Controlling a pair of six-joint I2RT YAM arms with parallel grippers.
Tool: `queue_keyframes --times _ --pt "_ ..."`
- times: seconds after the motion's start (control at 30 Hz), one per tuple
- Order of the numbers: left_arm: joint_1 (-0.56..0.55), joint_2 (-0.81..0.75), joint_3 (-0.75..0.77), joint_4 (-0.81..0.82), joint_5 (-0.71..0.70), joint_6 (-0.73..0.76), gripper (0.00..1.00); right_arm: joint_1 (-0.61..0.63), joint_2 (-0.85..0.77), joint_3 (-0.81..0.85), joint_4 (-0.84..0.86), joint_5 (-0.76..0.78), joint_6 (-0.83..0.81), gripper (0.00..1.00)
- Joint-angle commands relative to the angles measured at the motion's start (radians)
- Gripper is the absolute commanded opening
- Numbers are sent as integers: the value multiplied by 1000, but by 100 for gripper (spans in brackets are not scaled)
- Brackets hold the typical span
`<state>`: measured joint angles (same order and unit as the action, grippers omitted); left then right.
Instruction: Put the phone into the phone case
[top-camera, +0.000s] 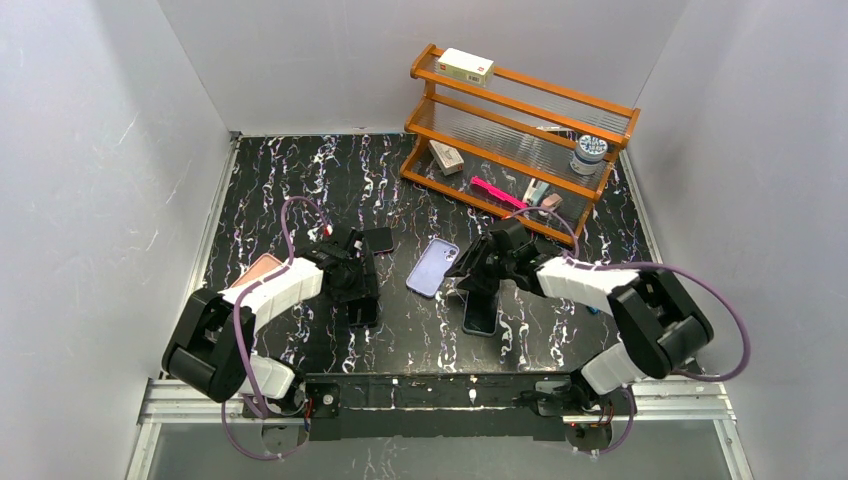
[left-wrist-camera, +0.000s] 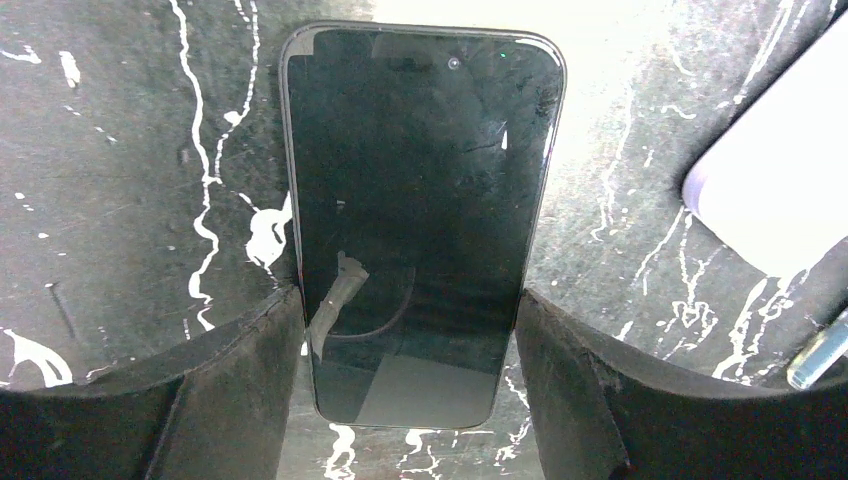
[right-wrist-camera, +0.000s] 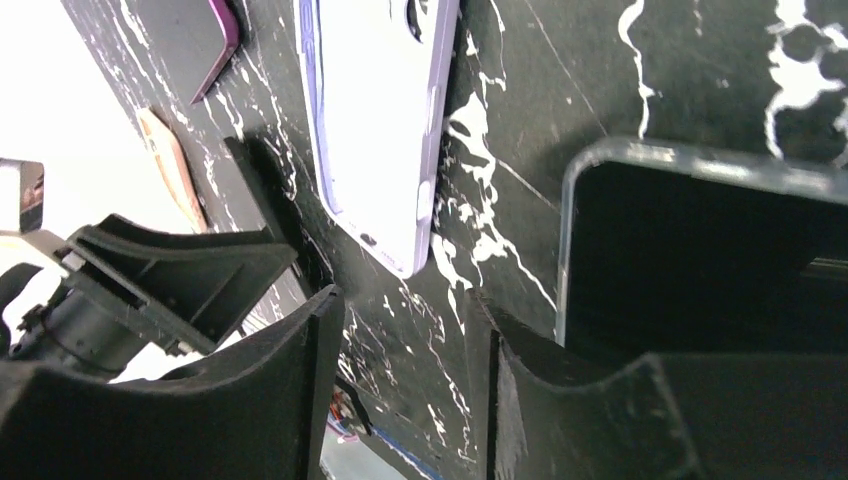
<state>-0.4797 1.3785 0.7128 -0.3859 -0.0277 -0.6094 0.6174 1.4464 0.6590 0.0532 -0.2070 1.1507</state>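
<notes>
A black phone (left-wrist-camera: 420, 220) lies screen up on the marbled table, also seen from above as the phone (top-camera: 364, 312). My left gripper (left-wrist-camera: 408, 296) straddles its lower end, both fingers (left-wrist-camera: 250, 380) pressed against its long edges. The lilac phone case (top-camera: 432, 267) lies in the middle of the table, to the right of the phone; its corner shows as the case (left-wrist-camera: 760, 200) and its side as the case (right-wrist-camera: 375, 120). My right gripper (right-wrist-camera: 405, 300) hovers just right of the case with only table between its fingers. It appears as the right gripper (top-camera: 470, 275) from above.
A dark slab with a clear rim (right-wrist-camera: 700, 260) lies under my right finger, near the front (top-camera: 480, 312). A maroon flat item (top-camera: 379, 240) and a tan one (top-camera: 262, 268) lie at the left. A wooden shelf (top-camera: 520, 130) with boxes stands back right.
</notes>
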Motion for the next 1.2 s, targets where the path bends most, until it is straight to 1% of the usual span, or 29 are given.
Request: queue_keyframes --times 0.0,0.1,0.2,0.3,0.57,0.8,0.93,1.17 --pt "0 10 -42 6 102 -28 38 15 84 75 85 15 22 54" --pt "0 0 -43 10 107 -26 37 17 150 100 102 10 17 53" --pt "0 -11 -47 10 112 -27 37 22 203 143 78 7 -7 53" --pt "0 -22 -57 17 124 -33 36 29 247 189 45 18 -30 50" --pt "0 -33 -76 50 182 -45 36 54 343 244 2 1 -85 39" --pt "0 -85 -78 39 166 -24 36 80 370 267 -52 3 -129 27" --pt "0 -81 -87 44 183 -32 36 84 367 264 -84 6 -145 18" --pt "0 -90 -94 64 223 -52 35 86 340 247 -104 1 -164 9"
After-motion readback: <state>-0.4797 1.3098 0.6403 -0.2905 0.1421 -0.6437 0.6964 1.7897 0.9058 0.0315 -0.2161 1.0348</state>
